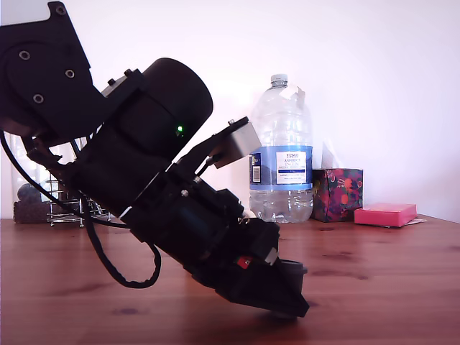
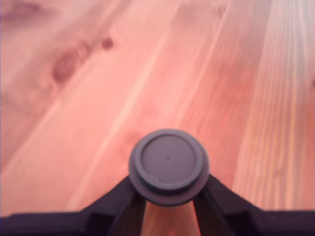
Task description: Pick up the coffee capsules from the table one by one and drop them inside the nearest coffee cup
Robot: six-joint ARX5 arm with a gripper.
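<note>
Tool (image 2: 169,196) clamping dark capsule (image 2: 168,164) above table (image 2: 74,123), water bottle (image 1: 282,151) behind

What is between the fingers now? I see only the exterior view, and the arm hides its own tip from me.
Observer: A dark capsule sits between the fingers, with its flat round end toward the wrist camera.
Operator: Do the fingers touch it?
Observer: Yes, one finger meets it on each side, just behind its wide rim.
Operator: Is another capsule near it?
Observer: No. Around it the wrist view shows only bare table, with a dark knot in the wood.
</note>
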